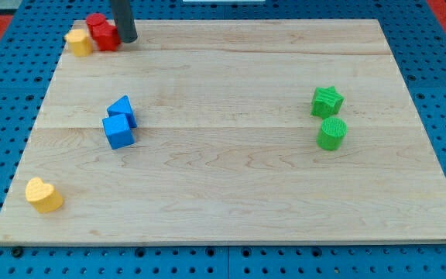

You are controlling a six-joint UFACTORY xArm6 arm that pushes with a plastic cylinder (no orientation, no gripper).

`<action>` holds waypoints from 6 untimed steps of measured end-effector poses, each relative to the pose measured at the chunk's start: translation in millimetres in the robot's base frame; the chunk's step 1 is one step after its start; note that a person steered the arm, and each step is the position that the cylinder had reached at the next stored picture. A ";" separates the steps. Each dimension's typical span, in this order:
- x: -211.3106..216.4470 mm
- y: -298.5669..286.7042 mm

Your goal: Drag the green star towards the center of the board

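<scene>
The green star (327, 101) lies on the right part of the wooden board (231, 155). A green cylinder (332, 133) stands just below it, nearly touching. My tip (127, 39) is at the view's top left, right beside a red block (102, 32), far to the left of the green star.
A yellow block (78, 42) sits left of the red block at the top-left corner. Two blue blocks (120, 124) lie together at the left middle. A yellow heart (43, 194) is at the bottom left. Blue pegboard surrounds the board.
</scene>
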State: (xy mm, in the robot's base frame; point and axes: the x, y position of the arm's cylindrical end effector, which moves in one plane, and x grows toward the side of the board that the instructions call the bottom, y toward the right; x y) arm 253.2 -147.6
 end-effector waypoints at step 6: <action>65.7 160.4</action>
